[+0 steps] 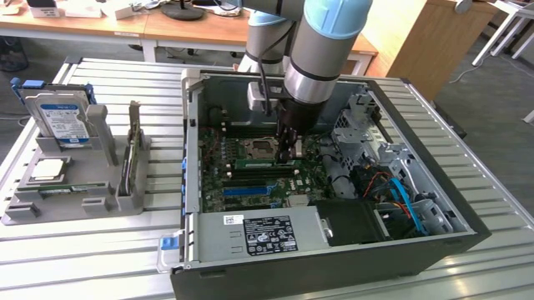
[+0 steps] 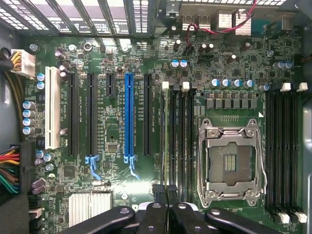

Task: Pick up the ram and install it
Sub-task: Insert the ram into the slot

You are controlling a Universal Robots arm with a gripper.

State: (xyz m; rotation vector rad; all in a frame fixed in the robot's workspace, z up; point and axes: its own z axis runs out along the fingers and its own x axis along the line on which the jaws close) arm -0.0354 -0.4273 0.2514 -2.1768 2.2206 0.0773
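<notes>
Gripper (image 2: 166, 191) is pinching narrowly on the ram (image 2: 165, 136), which is looking light, stiff, brittle; flat faces seem safest.

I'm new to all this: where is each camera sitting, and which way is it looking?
Exterior view: off the arm, raised, looking down into the open computer case; the arm and hand show.
Wrist view: on the wrist, facing straight down at the motherboard; the hand shows, its dark fingers shut on the ram.
Shared: the motherboard, its empty CPU socket and the hand.
</notes>
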